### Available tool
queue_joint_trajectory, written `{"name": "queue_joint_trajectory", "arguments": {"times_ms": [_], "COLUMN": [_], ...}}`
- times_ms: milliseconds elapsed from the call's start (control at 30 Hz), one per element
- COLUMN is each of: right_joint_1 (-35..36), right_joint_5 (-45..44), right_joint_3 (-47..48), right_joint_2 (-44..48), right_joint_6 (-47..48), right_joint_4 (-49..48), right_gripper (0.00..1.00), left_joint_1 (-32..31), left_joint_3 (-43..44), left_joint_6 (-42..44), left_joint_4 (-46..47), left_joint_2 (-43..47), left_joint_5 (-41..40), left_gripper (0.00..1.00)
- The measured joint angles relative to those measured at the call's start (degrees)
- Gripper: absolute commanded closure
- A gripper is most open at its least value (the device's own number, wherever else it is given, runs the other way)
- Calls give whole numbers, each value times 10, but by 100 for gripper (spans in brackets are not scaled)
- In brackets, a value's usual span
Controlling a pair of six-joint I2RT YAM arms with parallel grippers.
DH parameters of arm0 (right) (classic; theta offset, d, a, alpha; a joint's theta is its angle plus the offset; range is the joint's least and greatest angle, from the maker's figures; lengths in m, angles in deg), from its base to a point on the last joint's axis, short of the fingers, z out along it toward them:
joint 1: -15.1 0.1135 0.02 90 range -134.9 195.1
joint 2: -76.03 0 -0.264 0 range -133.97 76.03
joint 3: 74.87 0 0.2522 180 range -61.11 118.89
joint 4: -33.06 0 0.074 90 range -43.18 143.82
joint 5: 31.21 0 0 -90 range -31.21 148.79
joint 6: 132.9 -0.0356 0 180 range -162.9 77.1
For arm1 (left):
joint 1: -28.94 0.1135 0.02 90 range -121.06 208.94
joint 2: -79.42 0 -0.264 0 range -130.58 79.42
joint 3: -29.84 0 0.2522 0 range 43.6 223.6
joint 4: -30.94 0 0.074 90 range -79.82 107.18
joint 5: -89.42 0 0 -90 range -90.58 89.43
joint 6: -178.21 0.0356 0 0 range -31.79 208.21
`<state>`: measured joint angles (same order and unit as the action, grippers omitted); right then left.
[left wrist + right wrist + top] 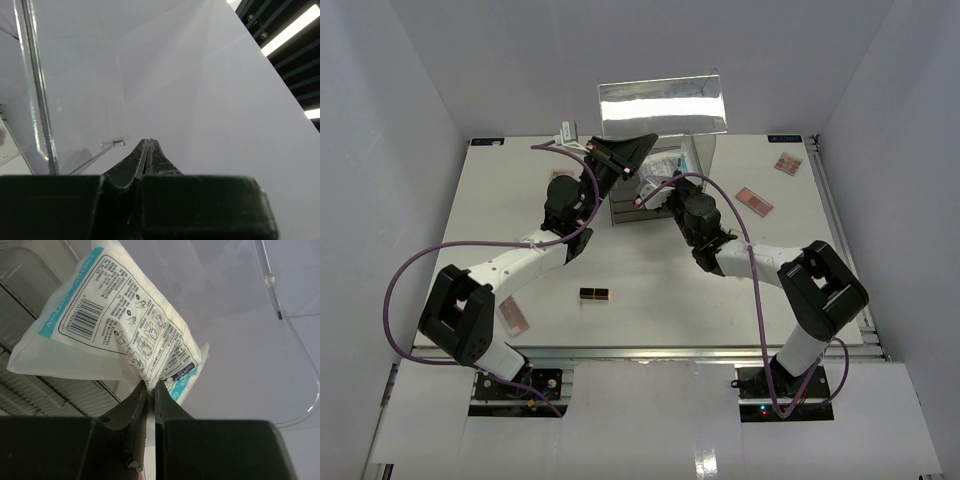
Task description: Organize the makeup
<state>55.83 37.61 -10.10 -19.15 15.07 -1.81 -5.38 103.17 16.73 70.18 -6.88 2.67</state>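
Table: flat white tabletop point(660, 300)
Back centre: large clear acrylic drawer box point(660, 105)
Front centre, near me: small black-and-gold lipstick tube point(595, 293), lying flat
My left front: flat pink eyeshadow palette point(513, 316)
My right back: second pink palette point(755, 201) and third pink palette point(787, 163), apart

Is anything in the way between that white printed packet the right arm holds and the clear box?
Nothing visible does. The white sachet packet with teal edges, pinched in the right jaws, hangs close to the ribbed compartments of the clear acrylic box, and the box's clear lid stands raised.
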Motion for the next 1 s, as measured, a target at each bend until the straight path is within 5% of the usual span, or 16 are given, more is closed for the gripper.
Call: {"name": "queue_joint_trajectory", "arguments": {"times_ms": [367,667,1000], "right_joint_1": [0,1,1], "right_joint_5": [-55,-76,-39], "right_joint_3": [110,143,63], "right_joint_2": [-82,-110,-62], "right_joint_6": [-20,-34,-28], "right_joint_4": [23,26,14], "right_gripper": [91,29,15], "left_joint_1": [0,5,3], "left_joint_3": [3,5,7], "left_joint_6": [1,2,0], "left_joint_4": [-5,-4,-11], "left_joint_2": [0,0,0], "left_joint_5": [0,-7,-6], "left_gripper": [100,100,100]}}
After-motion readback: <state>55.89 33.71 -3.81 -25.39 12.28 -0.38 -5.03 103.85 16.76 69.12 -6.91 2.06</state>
